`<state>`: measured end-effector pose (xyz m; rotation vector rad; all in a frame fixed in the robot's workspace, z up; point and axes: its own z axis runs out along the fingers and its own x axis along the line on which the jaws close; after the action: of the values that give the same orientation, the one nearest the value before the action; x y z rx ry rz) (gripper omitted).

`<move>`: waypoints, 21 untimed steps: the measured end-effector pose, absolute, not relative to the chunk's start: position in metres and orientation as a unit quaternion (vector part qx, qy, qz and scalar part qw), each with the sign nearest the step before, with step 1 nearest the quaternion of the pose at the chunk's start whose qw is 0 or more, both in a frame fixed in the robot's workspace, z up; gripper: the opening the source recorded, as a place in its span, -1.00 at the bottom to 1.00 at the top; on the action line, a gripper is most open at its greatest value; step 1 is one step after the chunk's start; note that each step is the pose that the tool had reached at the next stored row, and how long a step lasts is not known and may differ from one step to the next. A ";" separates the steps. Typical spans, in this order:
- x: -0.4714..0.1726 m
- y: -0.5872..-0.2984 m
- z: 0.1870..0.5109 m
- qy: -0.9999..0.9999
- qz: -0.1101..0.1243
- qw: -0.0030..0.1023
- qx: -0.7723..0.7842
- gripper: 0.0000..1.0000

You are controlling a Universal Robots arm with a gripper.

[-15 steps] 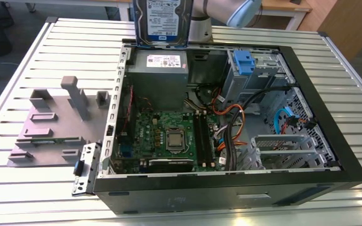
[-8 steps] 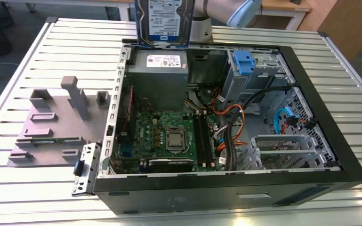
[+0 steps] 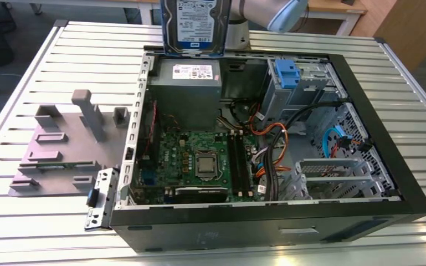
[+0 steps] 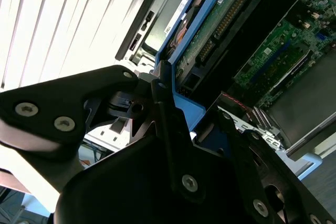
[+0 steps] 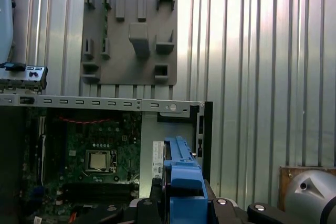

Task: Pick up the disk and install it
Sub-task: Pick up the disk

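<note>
The disk [image 3: 195, 25] is a silver hard drive with a white-and-blue label in a blue carrier frame. In the exterior view it hangs upright above the far edge of the open computer case [image 3: 272, 227], just over the grey power-supply box [image 3: 186, 83]. My gripper [image 4: 163, 95] is shut on the disk, its black fingers [image 4: 169, 124] clamped on the blue frame [image 4: 181, 51]. In the first wrist view the blue carrier [image 5: 181, 171] sticks out between the gripper parts [image 5: 178, 205], above the case interior.
The case lies on its side with the motherboard [image 3: 198, 160] and cables exposed. A drive bay with a blue clip [image 3: 285, 75] sits at the far right inside. A grey fixture plate [image 3: 65, 144] lies on the slatted table at the exterior view's left.
</note>
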<state>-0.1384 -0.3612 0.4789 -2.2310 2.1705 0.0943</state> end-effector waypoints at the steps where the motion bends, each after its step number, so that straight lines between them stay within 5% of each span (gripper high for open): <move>1: -0.138 -0.361 0.479 0.697 0.030 0.014 -0.716 -0.26; 21: -0.130 -0.361 0.479 0.697 0.030 0.014 -0.716 -0.26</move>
<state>-0.1301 -0.3612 0.4789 -2.2310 2.1706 0.0943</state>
